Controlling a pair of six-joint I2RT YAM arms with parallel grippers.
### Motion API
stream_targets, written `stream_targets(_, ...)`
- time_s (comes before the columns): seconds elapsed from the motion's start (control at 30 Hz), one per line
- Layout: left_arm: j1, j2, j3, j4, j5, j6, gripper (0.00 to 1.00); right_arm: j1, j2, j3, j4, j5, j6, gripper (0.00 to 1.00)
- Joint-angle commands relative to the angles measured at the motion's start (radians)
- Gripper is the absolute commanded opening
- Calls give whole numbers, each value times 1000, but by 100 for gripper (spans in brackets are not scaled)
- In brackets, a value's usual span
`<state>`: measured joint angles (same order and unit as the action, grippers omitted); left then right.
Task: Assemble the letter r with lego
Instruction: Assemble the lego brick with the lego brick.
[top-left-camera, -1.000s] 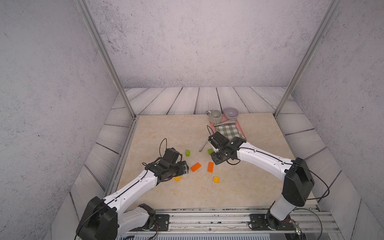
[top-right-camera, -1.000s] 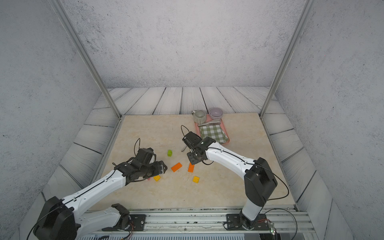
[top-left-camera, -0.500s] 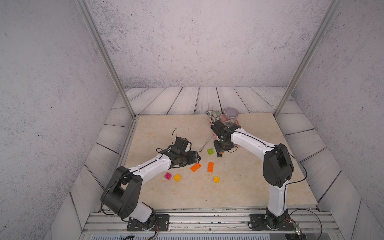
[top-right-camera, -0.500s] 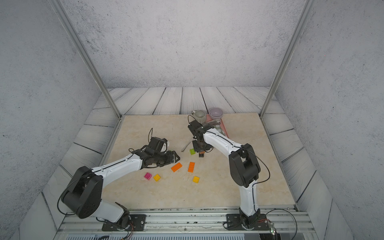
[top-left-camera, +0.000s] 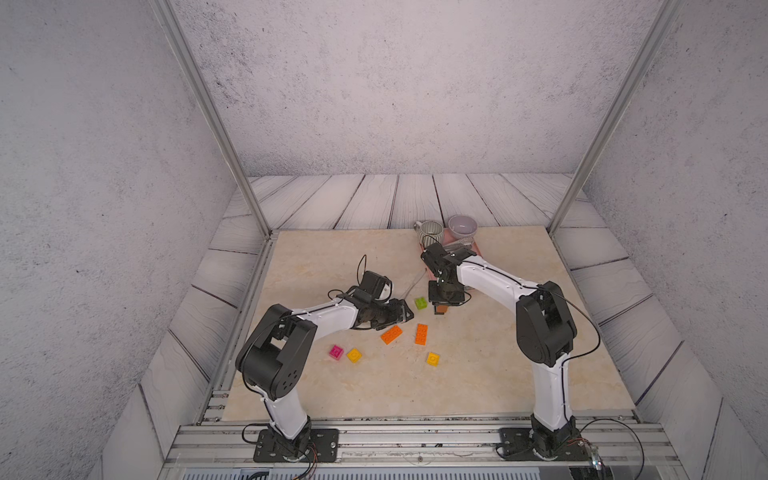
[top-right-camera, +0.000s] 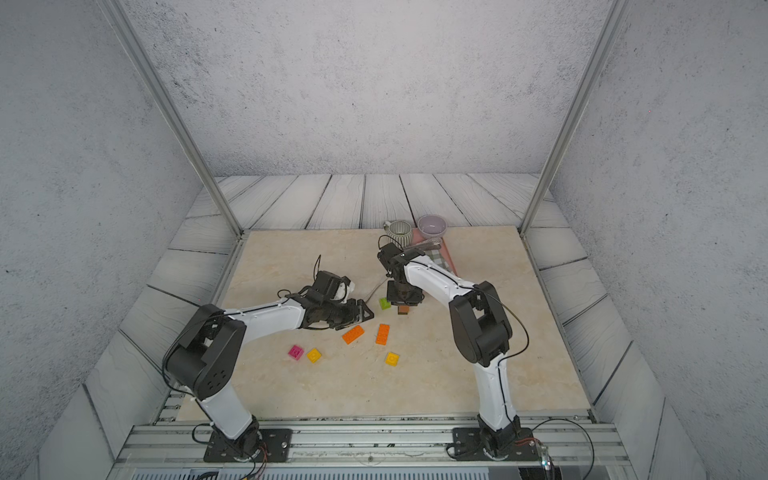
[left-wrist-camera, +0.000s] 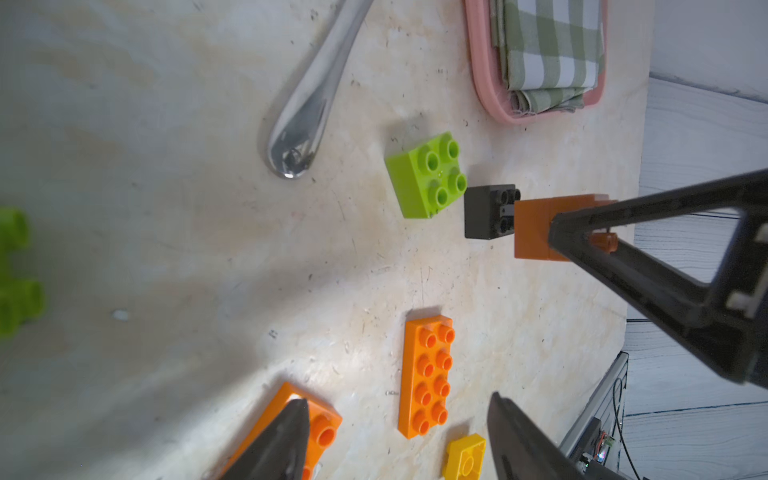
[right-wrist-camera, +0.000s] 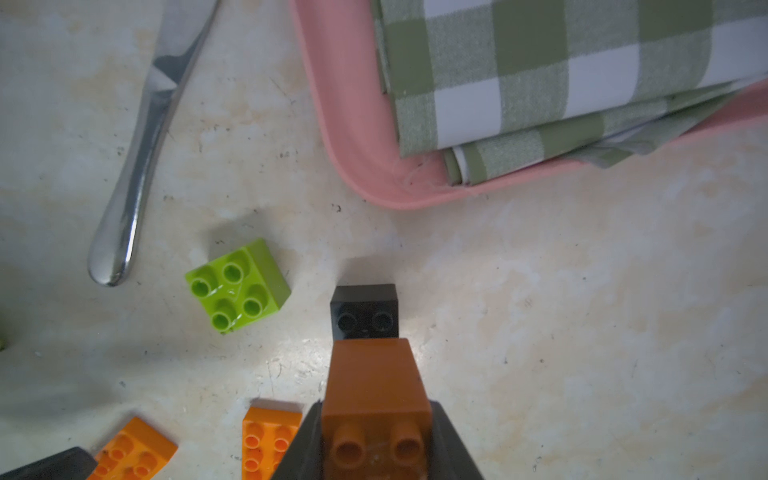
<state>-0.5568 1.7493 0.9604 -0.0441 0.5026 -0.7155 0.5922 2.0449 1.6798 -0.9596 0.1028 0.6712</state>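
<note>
The right pincer is pinching a small brown studded plastic brick by two opposite sides, studs up. The brown brick covers about half the top of a small black studded brick that stands on the beige marbled counter; two black studs show past its edge. Whether the two are pressed together I cannot tell. A lime green square brick lies just beside the black brick, apart from it, studs up.

The left pincer is spread and holds nothing, low over the counter. One of its fingers crosses in front of a long orange brick lying at a slant. A second long orange brick lies flat on the counter beyond the gap between the fingers.

In both top views the two orange bricks lie near each other but apart, closer to the robot's base than the lime one. A small yellow brick lies closer still. Another yellow brick sits just beside a magenta brick toward the left arm.

A silver metal cutlery handle lies near the lime brick. A pink tray holds a folded green-checked cloth. A ribbed mug and a lilac bowl stand at the counter's far edge.
</note>
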Motion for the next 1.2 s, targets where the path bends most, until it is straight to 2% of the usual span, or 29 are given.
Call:
stream_targets(0.0, -5, 15, 25, 36, 33, 2, 71, 0, 20, 19, -5, -3, 16, 0)
stream_targets(0.67, -17, 35, 18, 53, 45, -6, 70, -10, 78, 16, -29, -15, -28, 0)
stream_targets(1.17, -17, 11, -2, 44, 31, -4, 70, 53, 80, -49, -36, 61, -44, 0)
